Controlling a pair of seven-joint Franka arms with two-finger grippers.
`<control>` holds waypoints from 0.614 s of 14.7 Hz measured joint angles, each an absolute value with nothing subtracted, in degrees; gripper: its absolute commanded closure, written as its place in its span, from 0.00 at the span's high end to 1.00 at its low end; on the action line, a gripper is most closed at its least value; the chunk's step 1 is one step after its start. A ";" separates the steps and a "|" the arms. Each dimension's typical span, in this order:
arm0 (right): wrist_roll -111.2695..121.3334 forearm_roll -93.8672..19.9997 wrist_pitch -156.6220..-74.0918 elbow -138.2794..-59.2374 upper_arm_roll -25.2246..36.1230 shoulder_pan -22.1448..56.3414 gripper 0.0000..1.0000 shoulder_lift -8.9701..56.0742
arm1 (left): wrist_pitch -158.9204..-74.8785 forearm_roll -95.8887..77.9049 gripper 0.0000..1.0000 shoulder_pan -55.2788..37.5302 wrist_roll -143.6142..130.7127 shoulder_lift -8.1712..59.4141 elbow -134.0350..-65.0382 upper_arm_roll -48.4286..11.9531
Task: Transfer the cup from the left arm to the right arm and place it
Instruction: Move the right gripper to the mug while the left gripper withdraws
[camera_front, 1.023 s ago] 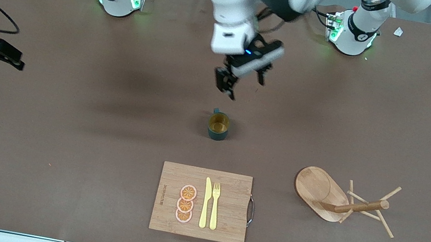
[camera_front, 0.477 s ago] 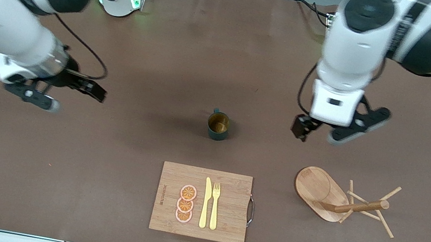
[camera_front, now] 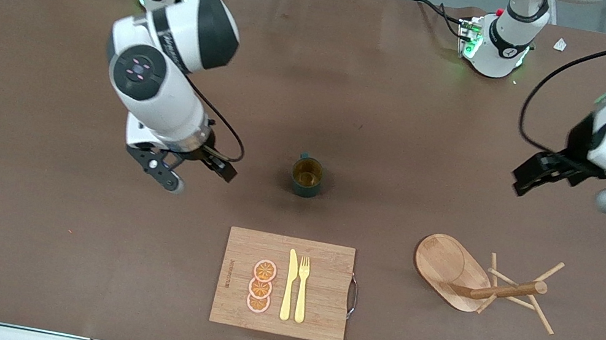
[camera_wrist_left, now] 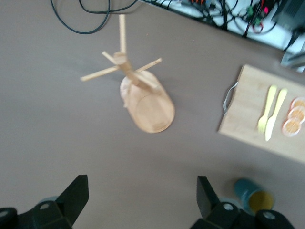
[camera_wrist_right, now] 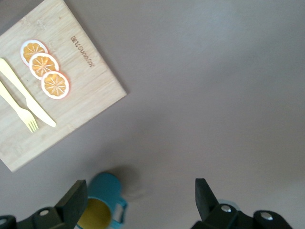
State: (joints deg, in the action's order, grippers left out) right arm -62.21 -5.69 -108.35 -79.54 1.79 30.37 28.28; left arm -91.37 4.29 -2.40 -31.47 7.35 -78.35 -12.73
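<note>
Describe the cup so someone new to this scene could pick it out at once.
Start at the wooden cutting board near the front camera's edge of the table. Just farther from the camera stands the cup, alone on brown cloth. It is the only dark teal thing, with a tan-yellow inside and a loop handle.

Cup (camera_wrist_right: 102,202) cut by the right wrist view's edge; left arm's upper links leave the front view; printing on the cutting board (camera_front: 283,284) too small to read.

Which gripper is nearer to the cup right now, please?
Right. The right gripper hovers beside the cup, toward the right arm's end; the left gripper hangs well off toward the left arm's end.
</note>
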 measured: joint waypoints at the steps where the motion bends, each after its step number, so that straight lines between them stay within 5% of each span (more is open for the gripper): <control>1: -64.12 -5.72 -109.97 -78.59 1.79 31.25 1.00 29.93 | -89.44 3.94 1.00 -2.26 -27.65 6.61 -78.51 -11.34; 9: -76.02 -8.76 -124.97 -77.27 1.74 40.67 1.00 38.96 | -84.54 3.58 1.00 -0.65 -4.04 4.10 -81.00 -5.94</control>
State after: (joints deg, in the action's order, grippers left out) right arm -76.02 -8.76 -124.97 -77.27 1.74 40.67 38.96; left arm -84.54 3.58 -0.65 -4.04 4.10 -81.00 -5.94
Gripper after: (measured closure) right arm 0.000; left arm 0.000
